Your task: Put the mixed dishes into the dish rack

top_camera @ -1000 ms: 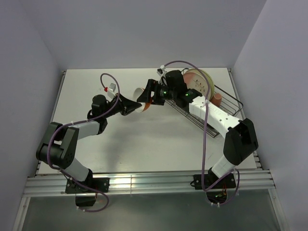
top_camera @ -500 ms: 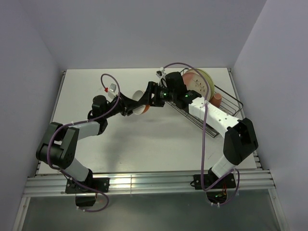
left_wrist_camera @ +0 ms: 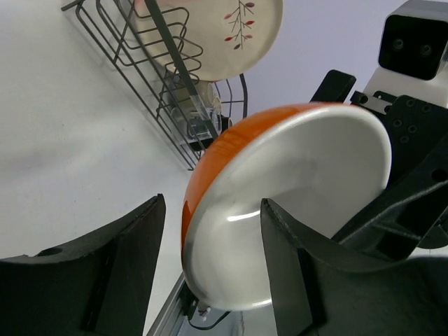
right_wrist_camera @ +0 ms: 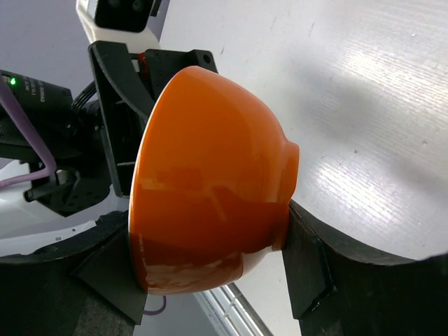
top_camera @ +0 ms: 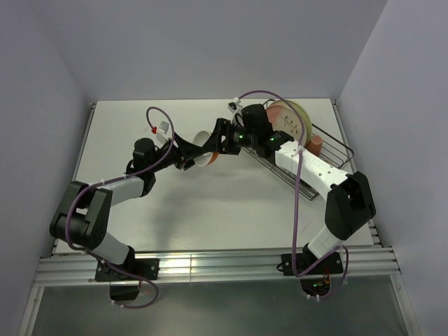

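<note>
Best pinch the stiff, slick, chippable orange bowl across its wall; clamped in right end effector, with left end effector seemingly parted astride its rim.

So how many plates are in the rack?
3: a cream round plate with a red sprig, a pink-cream round plate and a yellow-green one, upright together at the dark wire rack's far end. Others may be hidden.

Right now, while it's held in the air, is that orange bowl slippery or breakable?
Probably slippery: the orange bowl looks glossy with bright reflections, and the right hand pinches its curved outside. Likely stiff and breakable, since it looks ceramic. Laid on its side, the round wall would probably let it roll.
</note>
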`<move>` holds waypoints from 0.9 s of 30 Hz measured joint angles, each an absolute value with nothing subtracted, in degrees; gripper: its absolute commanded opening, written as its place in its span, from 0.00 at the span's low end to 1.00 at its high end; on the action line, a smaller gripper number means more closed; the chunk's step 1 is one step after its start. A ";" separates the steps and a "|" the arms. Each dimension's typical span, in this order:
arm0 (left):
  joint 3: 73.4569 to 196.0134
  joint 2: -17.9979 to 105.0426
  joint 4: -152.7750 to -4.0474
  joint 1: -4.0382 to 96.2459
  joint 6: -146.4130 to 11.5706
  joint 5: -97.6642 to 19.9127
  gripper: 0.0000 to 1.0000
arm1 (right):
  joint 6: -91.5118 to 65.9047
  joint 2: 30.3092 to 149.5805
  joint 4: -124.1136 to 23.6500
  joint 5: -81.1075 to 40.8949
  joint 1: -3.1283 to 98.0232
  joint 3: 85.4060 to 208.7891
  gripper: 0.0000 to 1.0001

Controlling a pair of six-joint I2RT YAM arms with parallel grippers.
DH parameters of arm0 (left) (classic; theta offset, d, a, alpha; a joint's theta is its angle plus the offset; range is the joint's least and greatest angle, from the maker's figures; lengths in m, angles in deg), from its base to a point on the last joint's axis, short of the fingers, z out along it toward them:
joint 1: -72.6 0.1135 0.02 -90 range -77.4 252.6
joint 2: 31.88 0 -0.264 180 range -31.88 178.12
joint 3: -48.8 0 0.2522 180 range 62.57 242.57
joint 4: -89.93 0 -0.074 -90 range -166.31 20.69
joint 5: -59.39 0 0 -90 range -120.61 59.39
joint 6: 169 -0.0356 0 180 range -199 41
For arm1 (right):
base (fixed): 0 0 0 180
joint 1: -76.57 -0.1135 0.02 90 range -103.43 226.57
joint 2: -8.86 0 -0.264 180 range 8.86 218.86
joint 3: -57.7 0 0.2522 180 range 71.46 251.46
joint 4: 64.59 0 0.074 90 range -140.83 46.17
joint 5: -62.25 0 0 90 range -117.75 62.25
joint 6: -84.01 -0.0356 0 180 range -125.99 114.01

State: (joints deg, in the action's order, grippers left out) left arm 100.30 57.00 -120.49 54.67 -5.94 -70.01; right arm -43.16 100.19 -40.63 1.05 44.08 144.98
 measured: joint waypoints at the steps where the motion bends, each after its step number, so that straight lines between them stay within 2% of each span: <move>1: 100.35 56.52 -119.51 54.67 -6.51 -69.97 0.63 | -43.00 100.19 -40.61 1.05 44.30 144.98 0.28; 13: 101.98 52.34 -109.93 56.86 -12.92 -69.60 0.64 | -40.62 100.15 -40.59 1.03 47.38 144.91 0.25; 27: 103.43 41.79 -98.37 65.01 -19.65 -68.70 0.66 | -33.28 96.72 -37.02 0.81 53.85 143.45 0.24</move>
State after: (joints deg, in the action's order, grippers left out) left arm 103.43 41.79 -98.37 65.01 -19.65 -68.70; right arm -33.28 96.72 -37.02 0.81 53.85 143.45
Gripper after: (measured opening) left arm 0.658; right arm 0.708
